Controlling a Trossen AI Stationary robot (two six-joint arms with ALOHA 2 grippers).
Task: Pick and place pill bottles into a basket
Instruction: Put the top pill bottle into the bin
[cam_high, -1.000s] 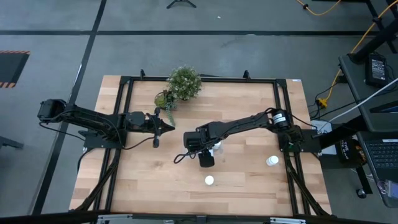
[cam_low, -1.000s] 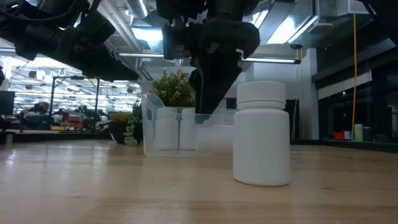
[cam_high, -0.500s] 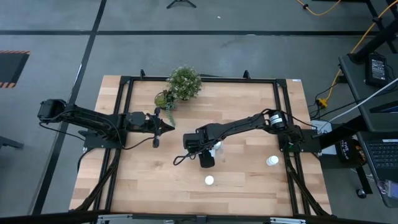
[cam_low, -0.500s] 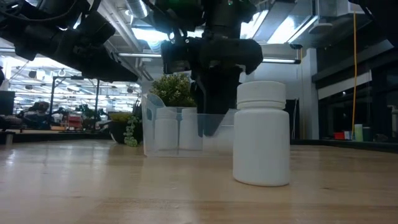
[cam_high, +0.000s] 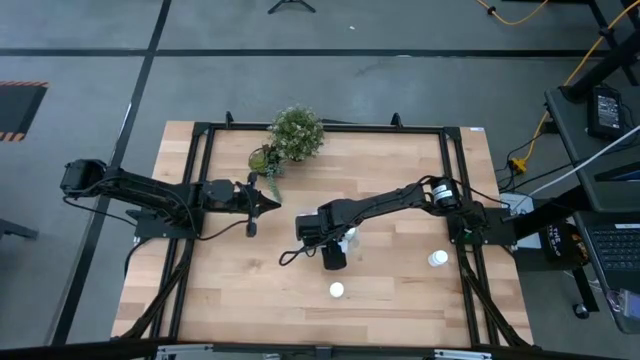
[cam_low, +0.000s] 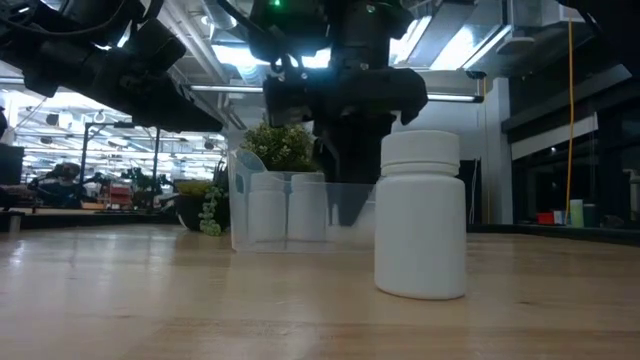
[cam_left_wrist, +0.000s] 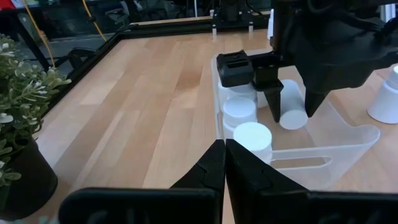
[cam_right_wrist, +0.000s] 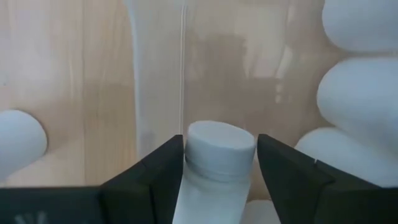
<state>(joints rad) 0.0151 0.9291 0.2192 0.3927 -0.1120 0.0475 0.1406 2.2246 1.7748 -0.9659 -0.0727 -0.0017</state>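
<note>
— Lowered further into the basket (cam_left_wrist: 348, 140) since a second ago: right gripper (cam_right_wrist: 219, 163), still part open, a bottle (cam_right_wrist: 217, 165) between both fingers.

— Only shown at the wrist. Left gripper (cam_left_wrist: 225, 163) clenched, empty, near the plant (cam_high: 292, 135).

No legible text, labels, brand marks or nos. in any view. Pill bottles (cam_left_wrist: 254, 137) show plain white sides and caps, no readable print. Clear basket (cam_left_wrist: 348, 146) is unmarked.
</note>
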